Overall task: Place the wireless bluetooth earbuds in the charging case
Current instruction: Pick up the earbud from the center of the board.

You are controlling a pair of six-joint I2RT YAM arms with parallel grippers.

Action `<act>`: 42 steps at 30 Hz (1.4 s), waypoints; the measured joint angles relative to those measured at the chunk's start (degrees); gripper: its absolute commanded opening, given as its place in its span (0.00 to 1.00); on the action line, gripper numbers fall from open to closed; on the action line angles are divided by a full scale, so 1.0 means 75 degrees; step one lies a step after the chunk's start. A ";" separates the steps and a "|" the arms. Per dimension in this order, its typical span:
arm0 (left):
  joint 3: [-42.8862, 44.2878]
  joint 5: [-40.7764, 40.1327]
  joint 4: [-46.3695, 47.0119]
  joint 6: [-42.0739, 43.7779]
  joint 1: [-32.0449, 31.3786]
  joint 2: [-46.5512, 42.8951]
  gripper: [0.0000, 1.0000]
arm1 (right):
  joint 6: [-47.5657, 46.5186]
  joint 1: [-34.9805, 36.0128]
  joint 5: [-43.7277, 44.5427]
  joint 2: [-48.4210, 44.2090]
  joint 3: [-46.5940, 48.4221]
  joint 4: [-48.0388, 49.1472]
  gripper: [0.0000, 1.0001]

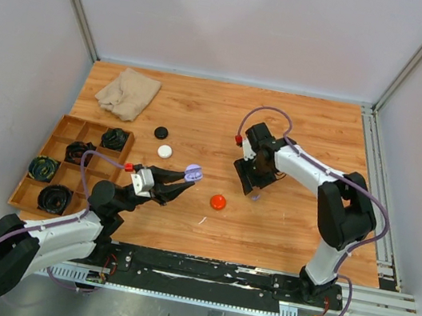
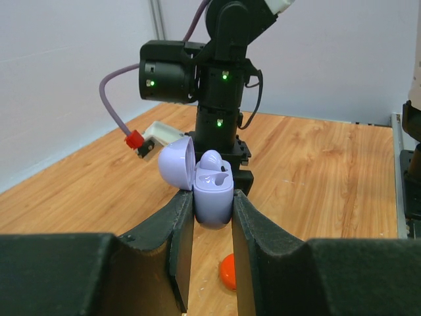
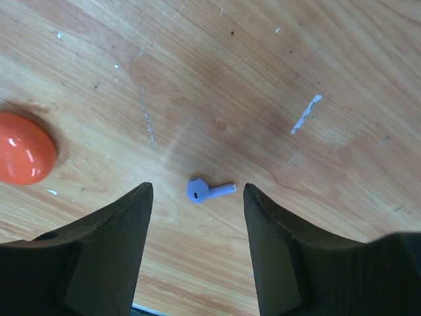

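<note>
Case (image 2: 214, 201) in left tool (image 2: 212, 210), earbud (image 2: 212, 161) inside; second earbud (image 3: 202, 191) on table (image 3: 263, 79) under right tool (image 3: 197, 189).

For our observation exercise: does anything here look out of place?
A lilac earbud lies loose on the table between the right gripper's open fingers; the open charging case in the left gripper shows only one bud seated.

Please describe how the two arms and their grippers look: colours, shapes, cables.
Both the left arm and the right arm have white link covers and bulky black joints. A lilac cable with a red connector loops along each. The left gripper and right gripper have black, wedge-shaped jaws. Small green lights glow on the right arm's joints.
</note>
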 measured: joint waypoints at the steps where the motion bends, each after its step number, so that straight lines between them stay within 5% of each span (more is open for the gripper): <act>1: 0.0000 0.0000 -0.0003 0.0000 0.0000 0.0000 0.00 | -0.0087 0.0000 -0.0003 0.0099 0.0015 -0.0006 0.61; 34: 0.0000 0.0064 -0.0006 -0.0003 -0.0003 -0.0015 0.00 | -0.0510 0.0428 -0.0676 0.0300 -0.0402 -0.0635 0.55; 42: 0.0000 0.0067 -0.0003 -0.0003 -0.0003 -0.0015 0.00 | -0.0417 0.0443 -0.0163 0.0256 0.0047 -0.0962 0.47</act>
